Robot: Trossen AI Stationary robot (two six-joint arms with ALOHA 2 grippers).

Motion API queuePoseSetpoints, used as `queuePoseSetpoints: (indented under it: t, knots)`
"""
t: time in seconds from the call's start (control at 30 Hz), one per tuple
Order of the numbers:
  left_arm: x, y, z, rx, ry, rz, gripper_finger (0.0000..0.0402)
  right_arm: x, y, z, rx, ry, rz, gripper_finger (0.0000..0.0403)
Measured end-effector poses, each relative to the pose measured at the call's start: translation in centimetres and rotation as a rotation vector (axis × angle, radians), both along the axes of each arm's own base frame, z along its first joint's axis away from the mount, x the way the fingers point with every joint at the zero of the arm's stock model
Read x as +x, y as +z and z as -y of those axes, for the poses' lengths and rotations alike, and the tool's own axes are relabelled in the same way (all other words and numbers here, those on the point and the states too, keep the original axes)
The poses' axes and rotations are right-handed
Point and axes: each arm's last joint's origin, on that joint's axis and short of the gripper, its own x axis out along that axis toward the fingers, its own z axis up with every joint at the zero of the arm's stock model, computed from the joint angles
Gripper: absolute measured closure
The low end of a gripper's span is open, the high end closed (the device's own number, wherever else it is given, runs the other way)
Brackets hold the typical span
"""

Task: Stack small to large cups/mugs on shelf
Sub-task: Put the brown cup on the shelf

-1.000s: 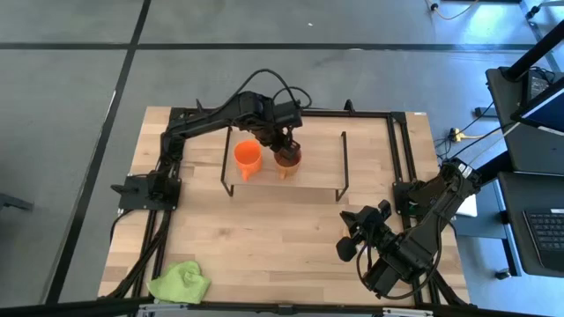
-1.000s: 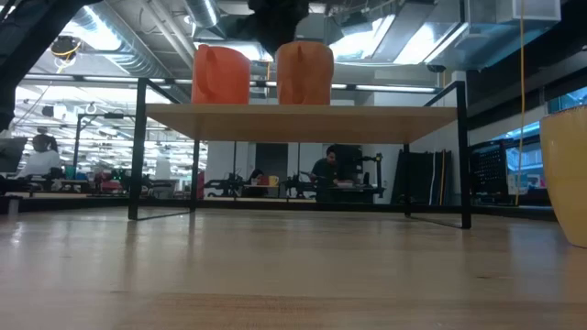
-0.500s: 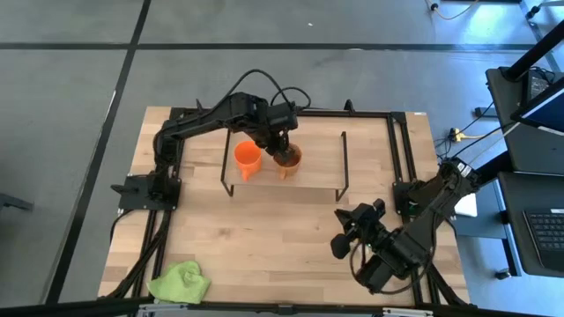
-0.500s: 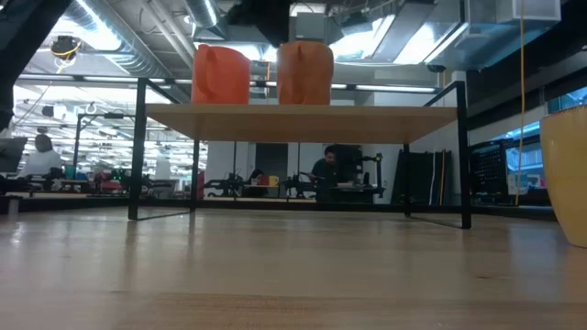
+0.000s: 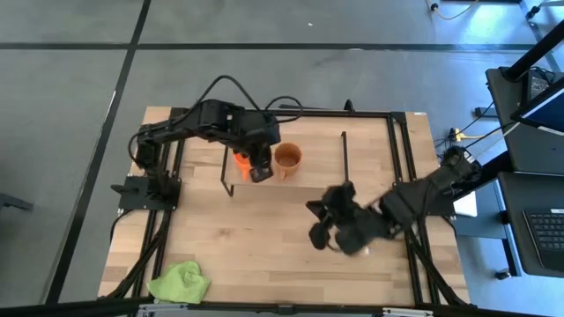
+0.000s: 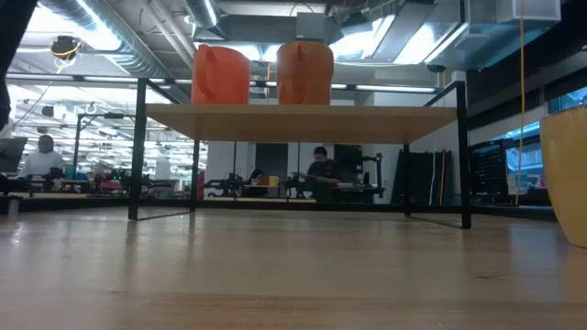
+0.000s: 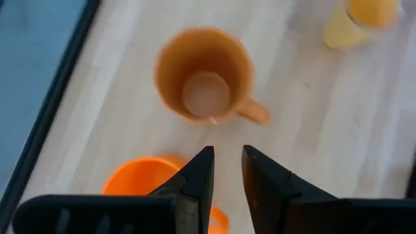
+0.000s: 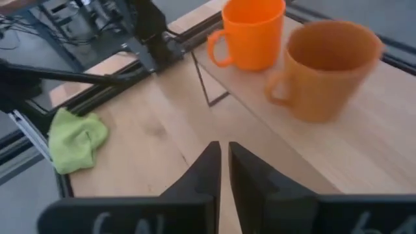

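On the shelf point(image 5: 313, 180), the orange mug point(image 6: 221, 74) and the brown mug point(image 5: 287, 158) stand upright side by side, near each other but not touching. The brown one sits at 3 o'clock from the orange one in the high view. The left gripper point(image 5: 257, 167) hovers over the orange mug, hiding most of it from above; its jaws are close together with a narrow gap and hold nothing. The right gripper point(image 5: 319, 224) is over the table point(image 5: 256, 246), at about 5 o'clock from the shelf, its jaws nearly pressed together and empty. The yellow mug point(image 6: 565, 174) stands on the table off the shelf. A green cloth point(image 5: 181, 282) lies near the table's 7 o'clock corner.
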Motion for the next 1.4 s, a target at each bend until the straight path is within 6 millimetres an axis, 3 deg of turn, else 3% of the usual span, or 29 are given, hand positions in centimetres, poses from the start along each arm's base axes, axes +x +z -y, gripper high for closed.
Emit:
queuePoseSetpoints:
  t: [0.2,0.4,0.53,0.7,1.0,1.4]
  knots:
    - [-2.0,-1.3,1.1,0.02,-0.143,-0.061,0.0328,3.4,0.8,4.4,0.069,0.058,0.036,0.037]
    - [-5.0,-2.6,2.6,-0.028,-0.257,0.159,0.0328,4.8,1.1,7.8,0.155,0.038,0.066,0.037]
    - [-7.1,-3.3,2.9,-0.028,-0.265,0.324,0.0328,4.9,0.4,8.0,0.222,-0.007,0.035,0.037]
    - [-8.5,-4.7,3.2,-0.1,-0.326,0.407,0.0328,4.1,-0.8,7.9,0.27,-0.125,-0.053,0.0384]
    - [-7.6,-7.2,3.6,-0.176,-0.454,0.444,0.0328,4.1,-1.0,8.1,0.243,-0.233,-0.016,0.0395]
    - [-7.3,-6.8,3.8,-0.171,-0.538,0.513,0.0328,4.8,-2.2,9.2,0.221,-0.28,-0.077,0.04]
